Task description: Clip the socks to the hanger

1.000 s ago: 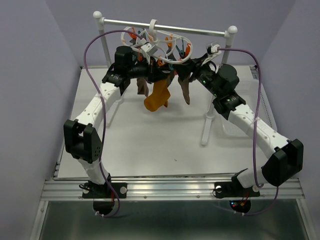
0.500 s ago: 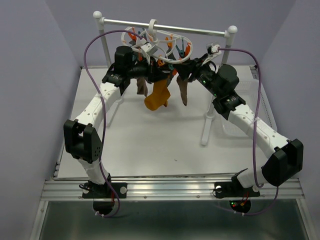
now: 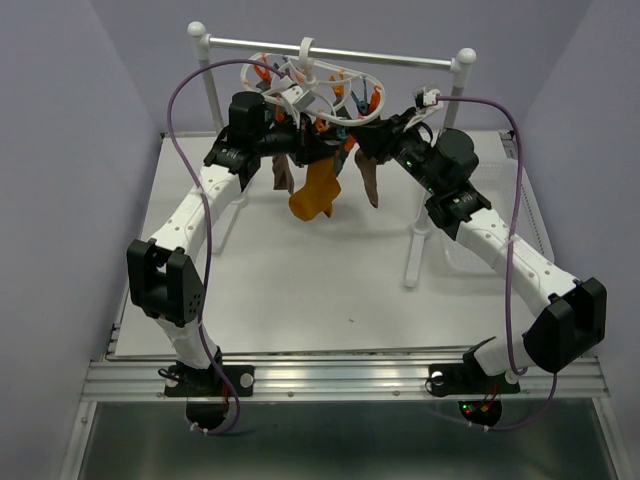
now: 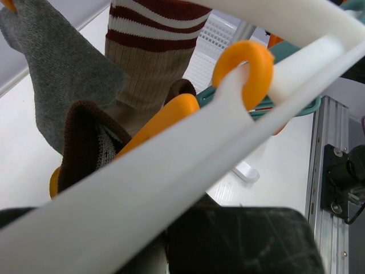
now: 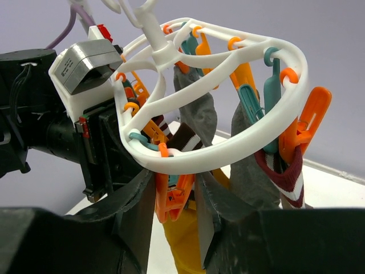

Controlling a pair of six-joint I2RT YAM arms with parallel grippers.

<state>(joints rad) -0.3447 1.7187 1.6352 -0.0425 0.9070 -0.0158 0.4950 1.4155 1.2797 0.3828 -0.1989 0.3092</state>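
**Both grippers at the hanger, socks dangling under it**

The hanger (image 5: 217, 155), a white oval ring set with orange and teal clips, hangs by its hook from the metal crossbar of the rack (image 3: 400, 60), over the far part of the surface (image 3: 300, 290).

From the hanger's left side, the left gripper (image 3: 297, 140) is closed on the mustard sock's top, under the ring. Its wrist view shows the white frame running slantwise right across the fingers. Beyond the frame in that view hang a grey sock (image 4: 57, 74) and, just right of it, a striped sock (image 4: 151, 57) with maroon and white bands.

Seen from above, a brown sock (image 3: 283, 175) hangs under the hanger's left half. The mustard sock (image 3: 318, 190) hangs under its middle and reaches lowest. A dark sock (image 3: 367, 182) hangs under the right half. All three dangle above the surface.

At the hanger's right side, the right gripper (image 5: 177, 191) reaches up from below the near rim. Its fingers stand narrow, one against each side of an orange clip (image 5: 171, 197) hooked to that rim. The mustard sock hangs straight below this clip, between the fingers. Whether the clip has hold of the sock's top is hidden.

Farther right on the hanger's rim, another clip pinches a striped cuff (image 5: 282, 177) of a beige sock
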